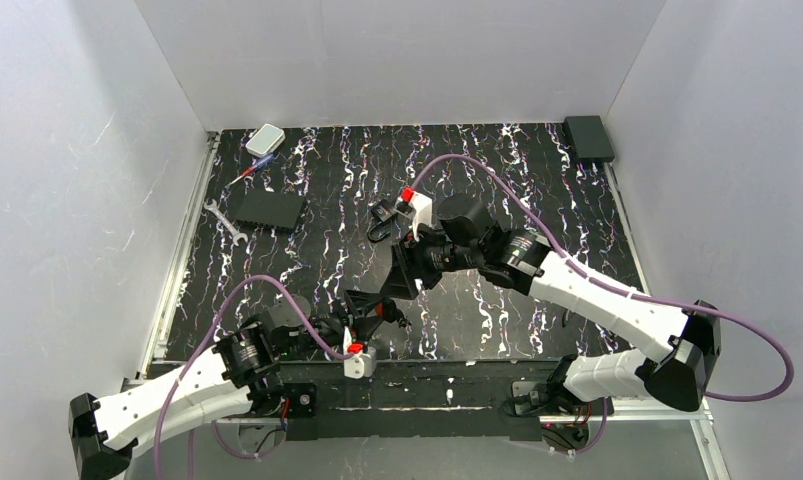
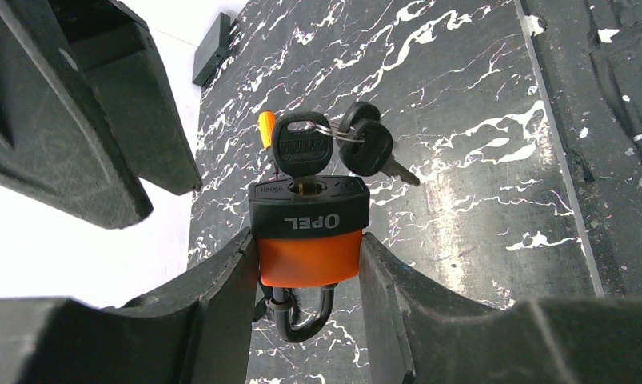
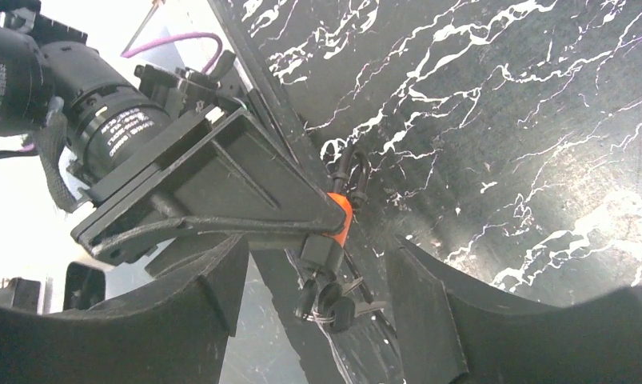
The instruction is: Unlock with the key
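My left gripper (image 2: 309, 258) is shut on the small orange padlock (image 2: 309, 254), which has a black top marked OPEL and its dark shackle (image 2: 301, 316) pointing away from the camera. The key (image 2: 301, 147) sits in the keyhole with its black head sticking out. Two spare black-headed keys (image 2: 367, 147) hang from its ring. My right gripper (image 3: 317, 300) is open, with its fingers (image 3: 417, 308) short of the key bunch (image 3: 331, 302) and apart from it. In the top view the left gripper (image 1: 372, 310) and the right gripper (image 1: 399, 282) meet near the table's front centre.
A silver wrench (image 1: 222, 220), a flat black box (image 1: 267, 208), a thin screwdriver (image 1: 249, 172) and a white case (image 1: 265, 138) lie at the back left. A black box (image 1: 588, 137) stands at the back right corner. White walls enclose the marbled table (image 1: 537, 190).
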`<state>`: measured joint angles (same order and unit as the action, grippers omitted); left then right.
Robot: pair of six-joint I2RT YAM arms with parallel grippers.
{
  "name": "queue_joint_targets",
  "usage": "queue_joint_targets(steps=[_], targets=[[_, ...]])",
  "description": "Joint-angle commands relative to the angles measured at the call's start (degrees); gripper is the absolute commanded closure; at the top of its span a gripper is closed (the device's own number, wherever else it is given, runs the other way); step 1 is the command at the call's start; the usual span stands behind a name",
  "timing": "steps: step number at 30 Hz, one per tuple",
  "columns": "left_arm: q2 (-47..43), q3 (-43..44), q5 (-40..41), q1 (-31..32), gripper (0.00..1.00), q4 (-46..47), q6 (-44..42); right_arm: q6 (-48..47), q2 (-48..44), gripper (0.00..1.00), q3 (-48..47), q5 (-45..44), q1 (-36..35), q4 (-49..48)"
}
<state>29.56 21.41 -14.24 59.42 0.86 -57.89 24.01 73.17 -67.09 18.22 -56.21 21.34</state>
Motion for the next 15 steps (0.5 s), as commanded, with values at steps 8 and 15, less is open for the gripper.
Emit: queue_joint_targets(steps=[8, 15], targets=[[-0.19, 2.67, 0.23, 0.17, 1.00, 3.23, -0.14, -5.26, 0.82, 0.29, -4.10, 1.75, -1.53, 7.09], [-0.14, 2.76, 0.35, 0.17, 1.00, 3.18, 0.12, -2.34, 0.97, 0.29, -0.43, -0.58, -4.09, 2.31]])
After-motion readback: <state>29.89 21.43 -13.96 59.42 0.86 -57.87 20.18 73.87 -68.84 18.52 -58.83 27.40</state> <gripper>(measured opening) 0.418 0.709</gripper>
